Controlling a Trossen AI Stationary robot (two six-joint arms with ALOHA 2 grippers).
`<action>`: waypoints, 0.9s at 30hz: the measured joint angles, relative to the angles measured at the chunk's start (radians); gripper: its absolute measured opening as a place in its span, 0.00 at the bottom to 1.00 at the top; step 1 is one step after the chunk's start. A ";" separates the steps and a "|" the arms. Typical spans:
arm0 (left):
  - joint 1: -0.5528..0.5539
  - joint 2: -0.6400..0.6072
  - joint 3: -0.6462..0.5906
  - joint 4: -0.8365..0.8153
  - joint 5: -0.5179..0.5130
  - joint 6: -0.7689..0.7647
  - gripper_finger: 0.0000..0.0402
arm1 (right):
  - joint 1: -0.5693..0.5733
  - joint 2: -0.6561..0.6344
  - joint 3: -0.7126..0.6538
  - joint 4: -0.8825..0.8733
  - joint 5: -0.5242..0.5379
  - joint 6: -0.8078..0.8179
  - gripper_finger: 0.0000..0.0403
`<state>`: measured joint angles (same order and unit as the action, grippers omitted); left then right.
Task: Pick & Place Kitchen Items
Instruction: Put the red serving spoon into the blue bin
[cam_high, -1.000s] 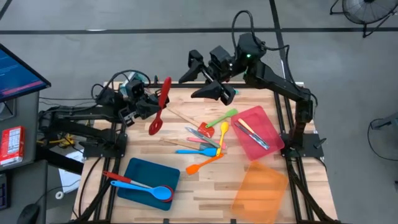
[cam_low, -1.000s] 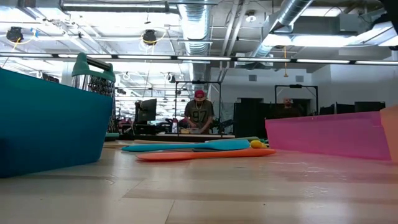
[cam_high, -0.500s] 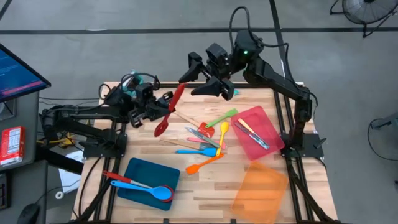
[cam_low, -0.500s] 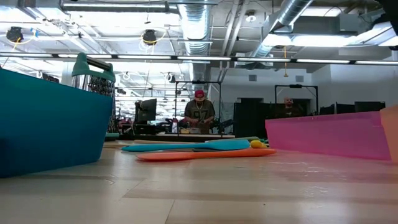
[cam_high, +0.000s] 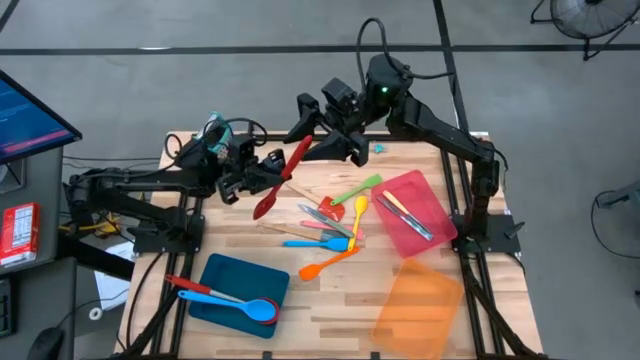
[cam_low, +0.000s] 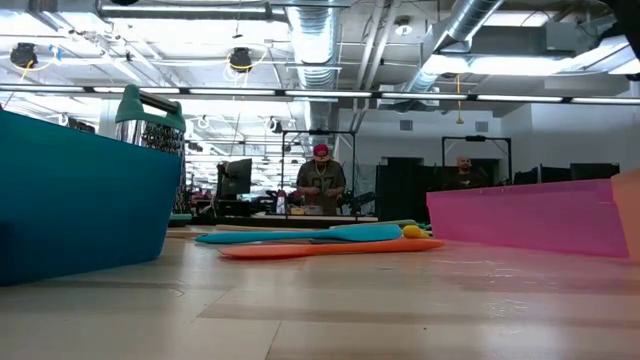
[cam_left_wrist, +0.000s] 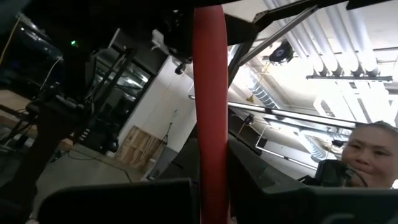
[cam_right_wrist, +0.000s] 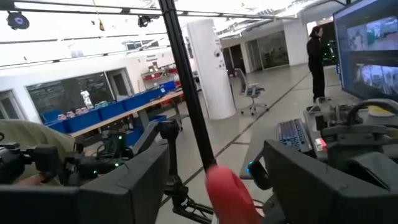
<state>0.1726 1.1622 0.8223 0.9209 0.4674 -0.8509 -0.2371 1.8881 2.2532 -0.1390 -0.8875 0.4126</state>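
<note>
Your left claw was clamped on the red spoon, holding it in the air over the worktop at about 11 o'clock of the top-down view. Spoon was tilted, bowl down toward 7 o'clock, handle tip up toward 1 o'clock. In your left wrist view the red handle ran straight up between the dark fingers.

Your right claw had its fingers spread apart, at the handle end of that spoon near 12 o'clock. Right wrist view showed the rounded red handle tip sitting between the two wide-set fingers; contact with either pad could not be told.

Rest of the utensils: loose pile near worktop centre — green, yellow, orange, blue, pink and red pieces, some overlapping. Blue tray at 7 o'clock carried a blue spoon and a red one. Red tray at 3 o'clock carried a few slim utensils. Orange tray sat at 5 o'clock, just below the red one.

Low view: orange spatula and blue one flat on the wood, grater handle behind the teal tray wall, a person far back in the room.
</note>
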 joint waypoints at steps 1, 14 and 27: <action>0.000 0.000 0.000 0.001 -0.001 0.000 0.07 | 0.000 0.000 0.000 0.000 0.000 0.000 0.59; -0.001 0.000 -0.001 -0.008 0.003 -0.010 0.07 | -0.010 0.000 0.001 -0.085 0.049 0.017 0.13; -0.001 -0.002 0.000 -0.055 -0.044 0.013 0.18 | -0.010 0.000 -0.001 -0.137 0.035 0.052 0.13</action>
<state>0.1718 1.1599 0.8223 0.8663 0.4238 -0.8383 -0.2467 1.8877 2.2526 -0.2764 -0.8523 0.4648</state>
